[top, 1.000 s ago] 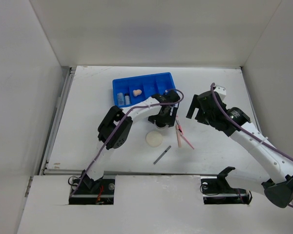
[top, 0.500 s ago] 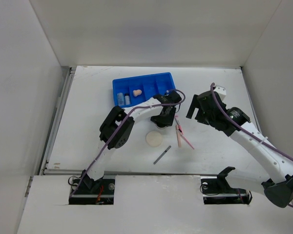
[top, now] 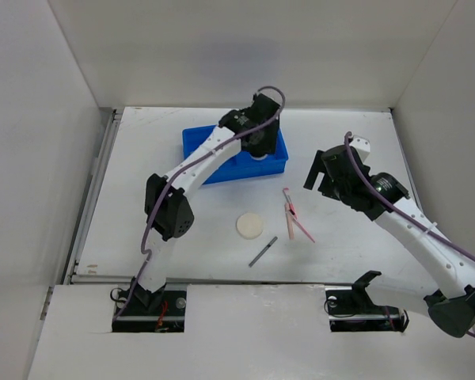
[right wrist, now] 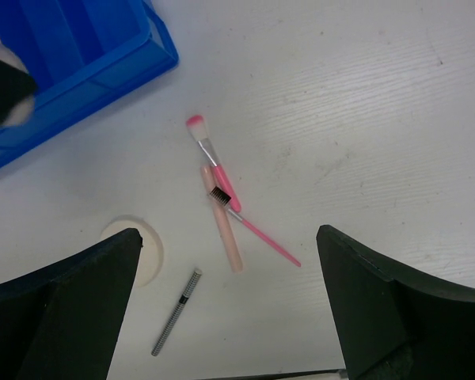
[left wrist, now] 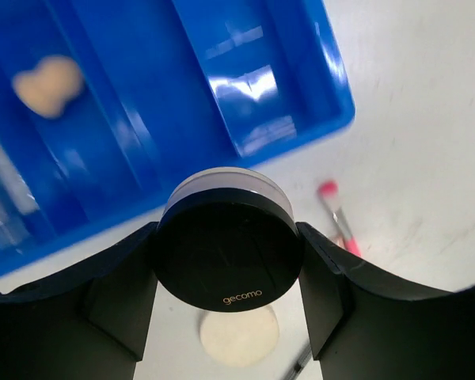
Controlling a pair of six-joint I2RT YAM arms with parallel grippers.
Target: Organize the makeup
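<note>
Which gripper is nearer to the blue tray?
Left. The left gripper holds the black jar above the blue tray's right end. The right gripper, fingers open, hangs over the table, off to the tray's right.

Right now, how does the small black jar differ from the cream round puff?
The black jar is dark and thick; the cream puff is pale and flat. The black jar is held up by the left gripper; the cream puff lies free on the table. Both are round.
</note>
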